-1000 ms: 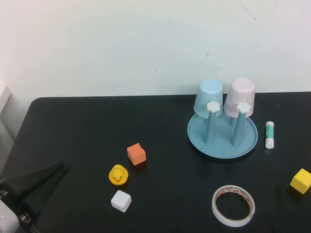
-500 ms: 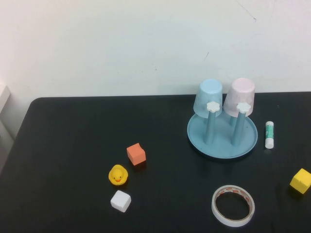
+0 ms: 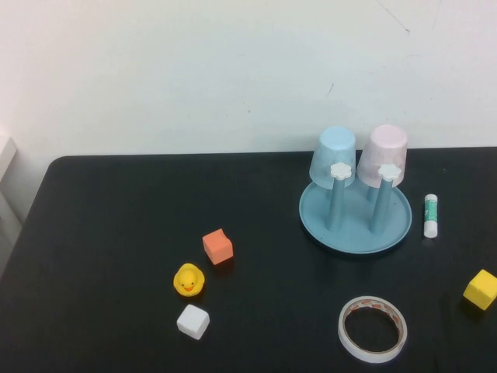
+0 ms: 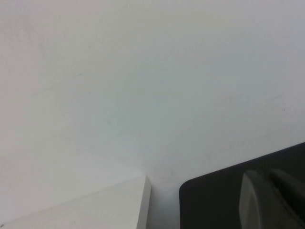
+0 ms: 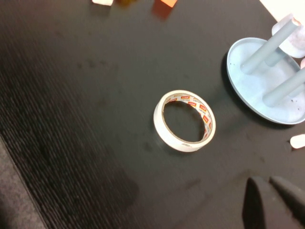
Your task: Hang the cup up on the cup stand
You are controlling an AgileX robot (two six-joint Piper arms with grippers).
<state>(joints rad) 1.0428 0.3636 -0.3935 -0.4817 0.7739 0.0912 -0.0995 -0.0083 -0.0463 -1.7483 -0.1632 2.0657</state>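
Observation:
The pale pink cup [image 3: 383, 154] sits upside down on a back peg of the light blue cup stand [image 3: 356, 225], beside a light blue cup [image 3: 335, 153] on the neighbouring peg. Neither arm shows in the high view. In the left wrist view my left gripper [image 4: 266, 175] is shut and empty, facing a corner of the black table with the white wall behind. In the right wrist view my right gripper [image 5: 267, 181] is shut and empty above bare tabletop, with the cup stand [image 5: 248, 88] a short way off.
A tape roll [image 3: 373, 329] [image 5: 185, 120] lies near the front right. A glue stick [image 3: 431, 215] lies right of the stand, with a yellow cube [image 3: 481, 289] nearer the front. An orange cube [image 3: 218, 246], a rubber duck [image 3: 189, 280] and a white cube [image 3: 192, 321] sit left of centre.
The left arm, seen at the lower left corner of the high view one second ago, has drawn back out of that view. Nothing on the table has moved.

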